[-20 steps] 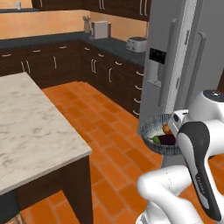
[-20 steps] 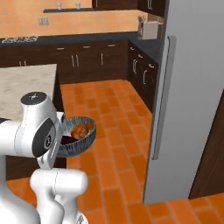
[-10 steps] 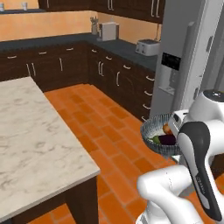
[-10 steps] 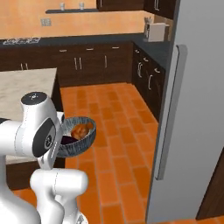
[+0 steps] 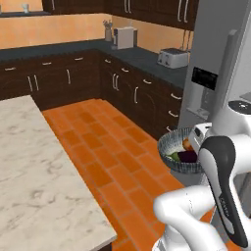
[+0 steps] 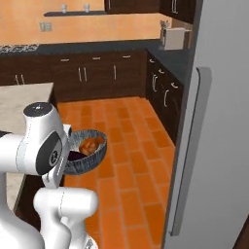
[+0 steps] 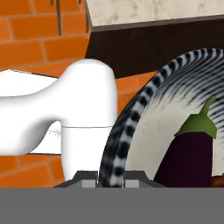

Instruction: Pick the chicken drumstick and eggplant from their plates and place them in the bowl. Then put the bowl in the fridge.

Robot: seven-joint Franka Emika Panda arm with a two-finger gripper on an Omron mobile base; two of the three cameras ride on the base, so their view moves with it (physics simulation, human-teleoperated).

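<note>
My gripper is shut on the rim of the dark streaked bowl and holds it up in the air beside the arm. In the bowl lies the dark purple eggplant with its green cap. The left base view shows the bowl in front of the white arm, the eggplant inside it. The right base view shows the bowl with the orange-brown chicken drumstick in it. The grey fridge stands close on the right, with its long handle. The plates are out of view.
The marble island counter lies to the left. Dark cabinets under a black counter run along the back wall, with a toaster on top. Orange tiled floor lies between the island and the fridge.
Both base views have shifted: the base has driven closer to the fridge, which now looms larger. The bowl has stayed held in the same place beside the arm.
</note>
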